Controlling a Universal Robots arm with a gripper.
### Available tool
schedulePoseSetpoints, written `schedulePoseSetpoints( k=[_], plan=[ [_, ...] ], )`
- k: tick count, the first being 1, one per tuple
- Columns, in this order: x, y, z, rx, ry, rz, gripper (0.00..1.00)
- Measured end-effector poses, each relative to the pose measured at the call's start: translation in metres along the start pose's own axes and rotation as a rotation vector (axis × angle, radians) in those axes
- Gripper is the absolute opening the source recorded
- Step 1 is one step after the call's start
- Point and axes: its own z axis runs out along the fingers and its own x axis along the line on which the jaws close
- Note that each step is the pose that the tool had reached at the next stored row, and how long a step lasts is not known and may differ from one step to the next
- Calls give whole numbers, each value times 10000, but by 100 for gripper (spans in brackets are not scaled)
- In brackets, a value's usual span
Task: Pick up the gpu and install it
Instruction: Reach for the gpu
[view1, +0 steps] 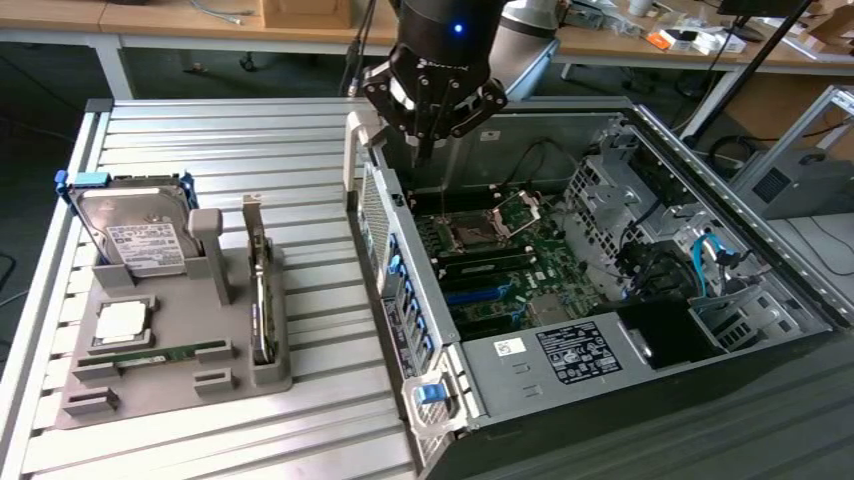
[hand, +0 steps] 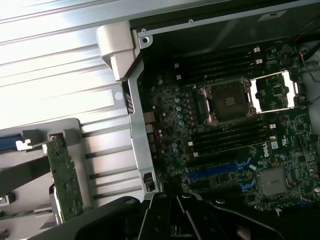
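1. Slatted metal table (view1: 200, 140): the whole set-up is carried on it.
2. Open computer case (view1: 747, 225): laid on its side at the exterior view's right.
3. Motherboard (view1: 494, 260): exposed inside the case; no card is seen seated in the blue expansion slots (view1: 481, 295).
4. Grey parts holder (view1: 147, 385): placed beside the case.
5. Gripper (view1: 420, 150): held above the rear edge of the case, jaws fully closed, nothing grasped.
6. Hard drive (view1: 134, 235): stood upright in the holder.
7. Gpu (view1: 260, 290): stood on edge in a holder slot, well apart from the gripper.

Progress: judged at the start; pickup and installation are both not yet done.
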Motion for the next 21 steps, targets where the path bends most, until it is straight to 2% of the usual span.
schedulePoseSetpoints(
  k=[21],
  plan=[
    [147, -31, -5, 0, 0, 0, 11]
  ],
)
